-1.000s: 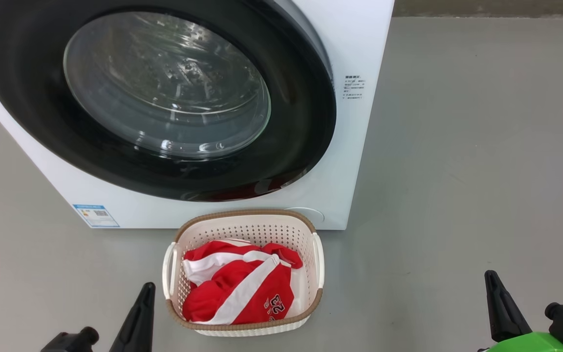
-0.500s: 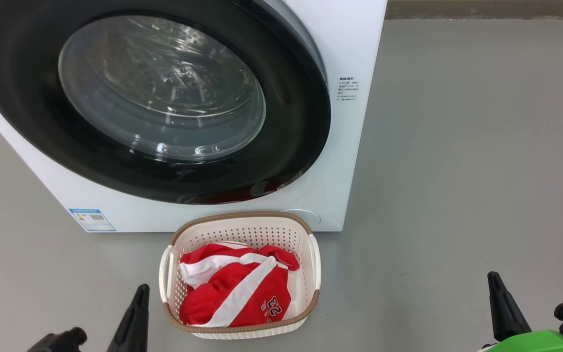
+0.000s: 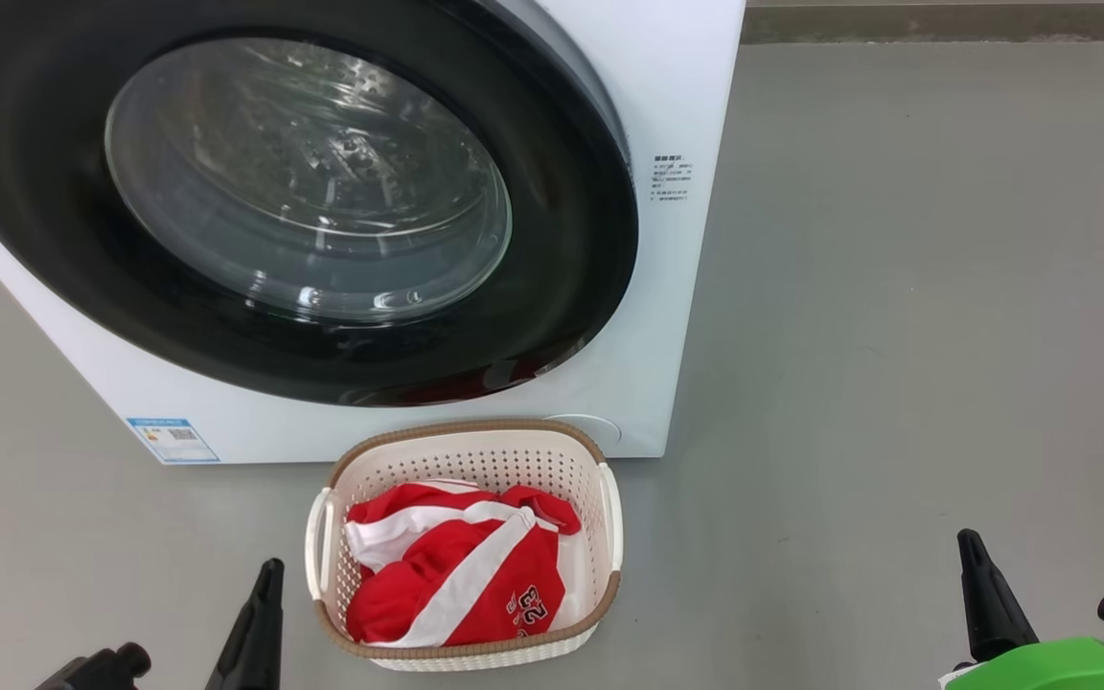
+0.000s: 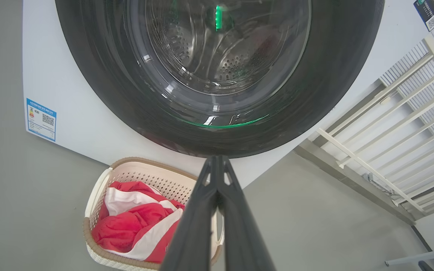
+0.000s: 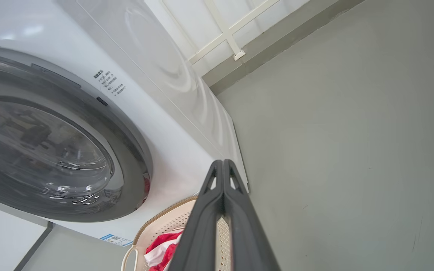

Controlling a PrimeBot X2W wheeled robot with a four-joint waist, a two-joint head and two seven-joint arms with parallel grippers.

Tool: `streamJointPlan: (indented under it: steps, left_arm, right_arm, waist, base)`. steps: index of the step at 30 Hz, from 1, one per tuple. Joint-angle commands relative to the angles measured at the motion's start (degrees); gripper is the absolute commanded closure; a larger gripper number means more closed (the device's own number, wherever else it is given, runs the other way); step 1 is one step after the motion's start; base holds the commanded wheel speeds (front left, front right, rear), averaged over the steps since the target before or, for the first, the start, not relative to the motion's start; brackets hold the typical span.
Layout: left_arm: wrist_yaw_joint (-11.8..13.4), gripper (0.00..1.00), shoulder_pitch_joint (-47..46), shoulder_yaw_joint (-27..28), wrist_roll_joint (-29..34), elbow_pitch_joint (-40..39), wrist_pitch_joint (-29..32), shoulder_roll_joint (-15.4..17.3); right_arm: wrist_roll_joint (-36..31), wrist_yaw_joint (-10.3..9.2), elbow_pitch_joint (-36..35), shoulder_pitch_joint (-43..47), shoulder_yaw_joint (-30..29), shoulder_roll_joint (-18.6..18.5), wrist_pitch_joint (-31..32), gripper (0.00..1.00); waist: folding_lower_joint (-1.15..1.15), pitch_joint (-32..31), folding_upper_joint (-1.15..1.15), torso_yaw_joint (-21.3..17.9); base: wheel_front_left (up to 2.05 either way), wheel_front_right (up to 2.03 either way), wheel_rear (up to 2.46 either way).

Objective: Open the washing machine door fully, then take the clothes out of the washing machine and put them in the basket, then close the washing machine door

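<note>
washing machine door (image 3: 303,201): seated flush against the front of the washing machine (image 3: 677,86); perforated drum (image 4: 217,56) visible through the glass. basket (image 3: 464,450): on the floor (image 3: 897,335) at 6 o'clock of the door, just before the machine. clothes (image 3: 447,575): red and white, heaped inside the basket, "23" print uppermost. left claw (image 3: 270,567): fingers pressed together, holding nothing, at 8 o'clock of the basket. right claw (image 3: 967,537): likewise together and empty, at 3 o'clock, well apart.
</note>
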Motion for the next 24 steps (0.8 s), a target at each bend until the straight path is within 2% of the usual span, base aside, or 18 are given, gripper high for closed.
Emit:
streamJointPlan:
  steps: [1, 24]
  left_arm:
    - [-0.13, 1.0, -2.08, 1.29, -1.49, -1.05, 0.4, 0.3]
    - [-0.2, 1.0, -3.04, 3.12, -14.21, -0.84, 4.1, -0.19]
  right_arm:
    - [1.42, -0.02, -1.68, -2.37, 0.1, -0.81, 0.4, 1.0]
    - [14.0, -0.03, -2.31, -4.18, 0.1, -0.96, 4.28, 1.0]
  waist:
    - [-0.01, -0.05, 0.0, -0.08]
    - [-0.01, -0.79, 0.0, -1.22]
  base:
    - [0.0, 0.0, 0.0]
    - [0.0, 0.0, 0.0]
